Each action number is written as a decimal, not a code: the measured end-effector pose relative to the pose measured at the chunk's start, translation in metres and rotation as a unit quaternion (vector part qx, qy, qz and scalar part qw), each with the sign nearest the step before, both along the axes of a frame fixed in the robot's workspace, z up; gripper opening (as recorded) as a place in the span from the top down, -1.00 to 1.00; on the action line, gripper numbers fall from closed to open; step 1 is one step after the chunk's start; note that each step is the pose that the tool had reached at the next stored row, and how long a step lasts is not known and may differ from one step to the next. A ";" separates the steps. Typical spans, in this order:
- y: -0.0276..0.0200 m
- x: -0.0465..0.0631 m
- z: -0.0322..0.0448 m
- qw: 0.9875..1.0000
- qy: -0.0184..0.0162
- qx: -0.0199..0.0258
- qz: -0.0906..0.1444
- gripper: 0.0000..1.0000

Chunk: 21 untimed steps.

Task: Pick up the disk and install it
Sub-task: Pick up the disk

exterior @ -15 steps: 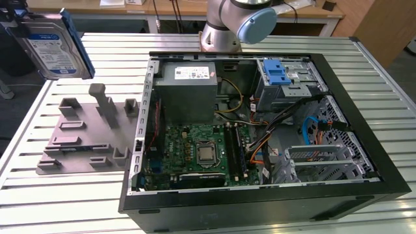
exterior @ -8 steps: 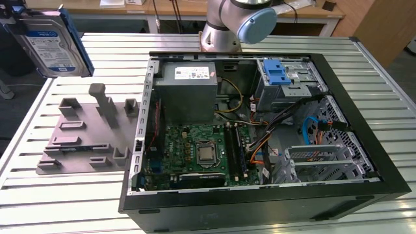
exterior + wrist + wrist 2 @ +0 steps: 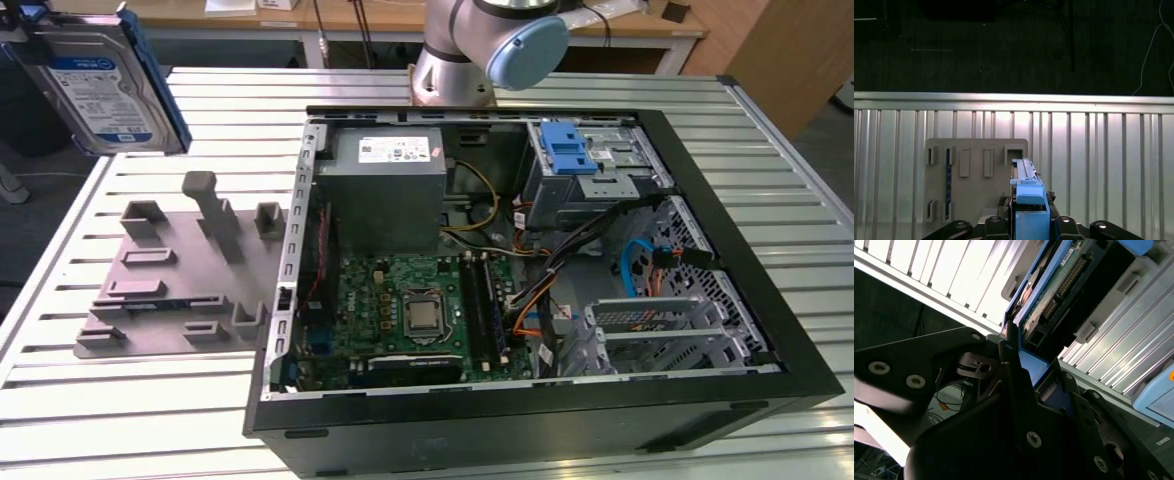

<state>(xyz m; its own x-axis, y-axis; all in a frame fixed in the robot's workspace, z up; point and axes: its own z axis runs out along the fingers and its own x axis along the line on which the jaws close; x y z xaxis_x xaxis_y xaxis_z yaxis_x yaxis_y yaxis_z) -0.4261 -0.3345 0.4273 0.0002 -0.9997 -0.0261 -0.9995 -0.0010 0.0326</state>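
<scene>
You had the jaws closed tight on the flat silver-metal hard drive with blue plastic side rails (image 3: 1029,192), clamped across its thin sides. In the first wrist view the disk stood on edge, reaching straight out past the gripper (image 3: 1030,222). In the second wrist view a black finger (image 3: 1013,365) pressed on the blue rail, beside the drive's green circuit-board face (image 3: 1054,290). Past the jaws, below the raised disk, lay the grey plastic slotted tray (image 3: 976,172) on the ribbed metal table (image 3: 1104,165). In the exterior view the drive (image 3: 104,85) hung clear of the table, its white-and-blue label showing. Well away from the jaws, towards the exterior view's right, sat the open black computer case (image 3: 747,390), with its grey metal box (image 3: 387,185) inside.
</scene>
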 end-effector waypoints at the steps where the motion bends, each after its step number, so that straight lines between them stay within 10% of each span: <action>1: 0.0000 0.000 0.0006 1.000 0.000 0.000 0.000 0.27; 21: 0.0000 0.000 0.0121 1.000 0.000 0.002 0.000 0.27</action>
